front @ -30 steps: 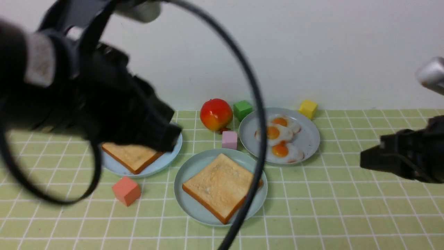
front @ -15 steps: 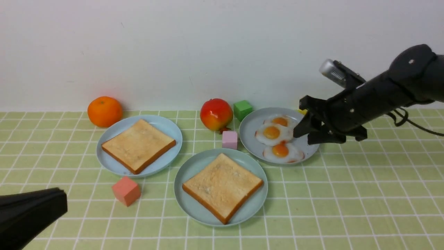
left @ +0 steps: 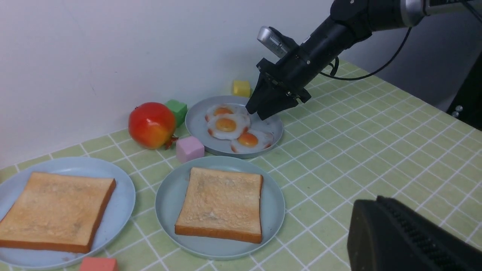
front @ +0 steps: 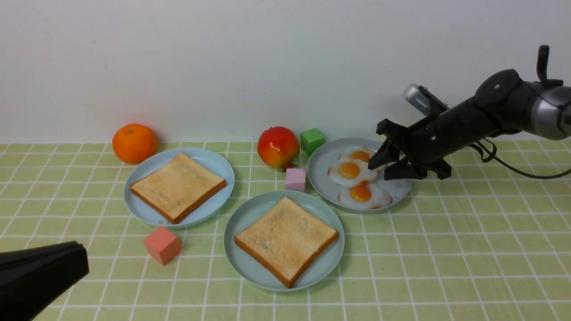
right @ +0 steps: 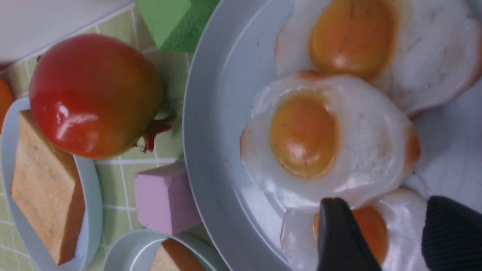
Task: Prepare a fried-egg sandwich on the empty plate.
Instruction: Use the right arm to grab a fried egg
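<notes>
The mint-teal plate sits front centre and holds one toast slice; it also shows in the left wrist view. A second toast slice lies on the light-blue plate to the left. Three fried eggs overlap on the grey plate: back, middle, front. My right gripper hovers open and empty over the eggs. In the right wrist view it straddles the front egg. My left gripper is shut and empty at the near left.
An orange, a red fruit, a green cube and a yellow cube line the back wall. A pink cube stands between the plates. A salmon cube sits front left.
My left arm has pulled out of the view's middle down to the near left corner. My right arm has swung in from the right edge, and its open jaws are now over the eggs.
</notes>
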### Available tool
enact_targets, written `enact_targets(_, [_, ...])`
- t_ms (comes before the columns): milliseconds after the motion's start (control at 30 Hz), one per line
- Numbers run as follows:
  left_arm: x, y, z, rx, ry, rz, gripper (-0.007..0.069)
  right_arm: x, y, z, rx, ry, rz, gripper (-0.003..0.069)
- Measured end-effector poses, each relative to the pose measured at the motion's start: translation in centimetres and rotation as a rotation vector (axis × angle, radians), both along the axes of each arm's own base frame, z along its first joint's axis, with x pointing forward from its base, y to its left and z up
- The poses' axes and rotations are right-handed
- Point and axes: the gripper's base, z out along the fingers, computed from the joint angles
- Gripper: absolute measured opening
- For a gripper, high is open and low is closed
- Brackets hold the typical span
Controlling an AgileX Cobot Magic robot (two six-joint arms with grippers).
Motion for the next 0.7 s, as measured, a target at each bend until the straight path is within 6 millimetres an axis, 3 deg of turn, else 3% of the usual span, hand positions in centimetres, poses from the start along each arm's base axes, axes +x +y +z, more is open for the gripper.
enact_targets(233, [0.0,0.0,0.1,-0.005,-0.006,0.000,-0.0013,0.4,-0.1,-0.1,-0.009,-0.023,-0.026,0.0329])
enact_targets(500, [0.0,0.0,0.1,-0.014,-0.006,-0.002,-0.0013,0.8,0.0,-2.5,0.025,0.022,-0.056,0.0329])
enact_targets(700, [0.0,0.0,0.1,-0.015,-0.006,-0.003,-0.0013,1.0,0.2,-2.9,0.061,0.029,-0.081,0.0329])
